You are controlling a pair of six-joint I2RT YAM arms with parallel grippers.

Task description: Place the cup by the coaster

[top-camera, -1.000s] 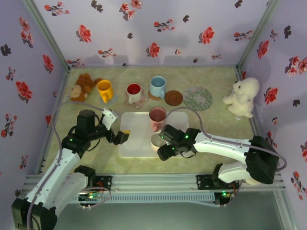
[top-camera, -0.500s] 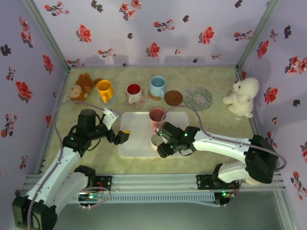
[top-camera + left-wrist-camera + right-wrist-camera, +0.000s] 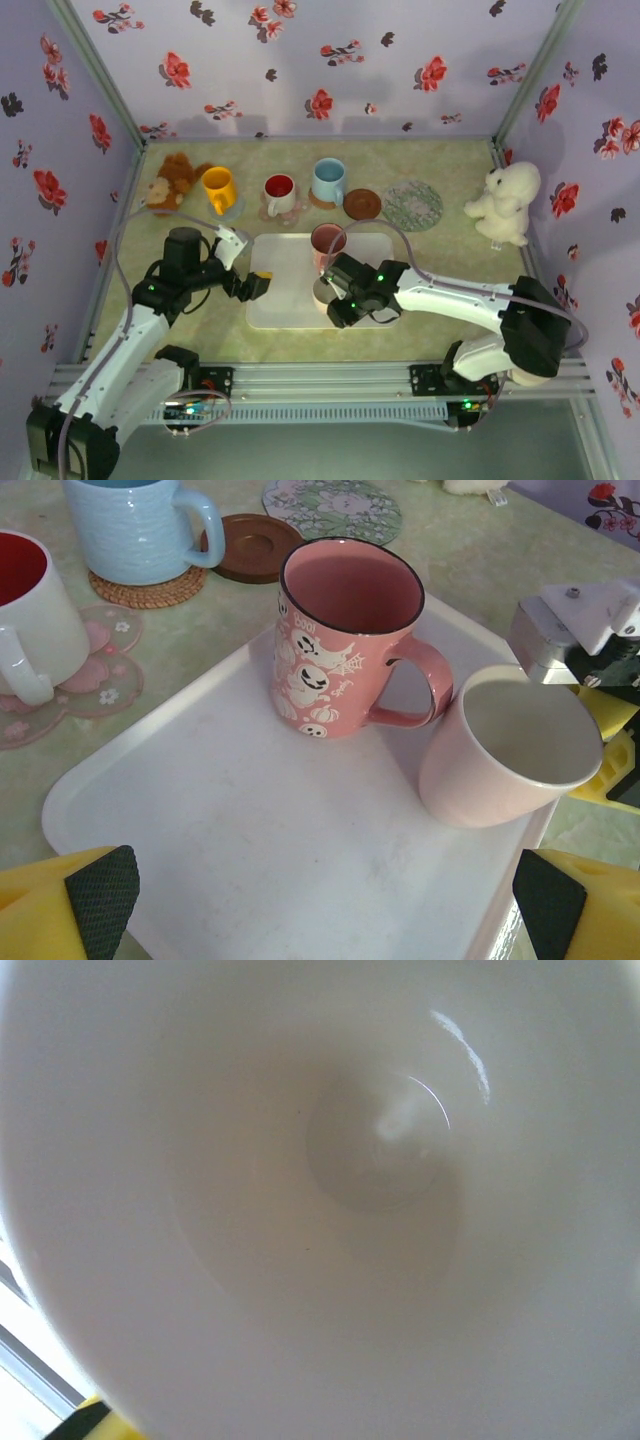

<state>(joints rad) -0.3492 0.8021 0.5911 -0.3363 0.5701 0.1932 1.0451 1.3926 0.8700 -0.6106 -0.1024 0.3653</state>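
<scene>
Your top view has soft, even light from above, with only faint shadows on the table point(image 3: 440, 245). The left wrist view is bright and sharp on the tray point(image 3: 230, 820), and the yellow fingers point(image 3: 60, 905) in its lower corners are fairly sharp too. In the right wrist view the cup point(image 3: 320, 1200) is out of focus, with small glare streaks.
</scene>
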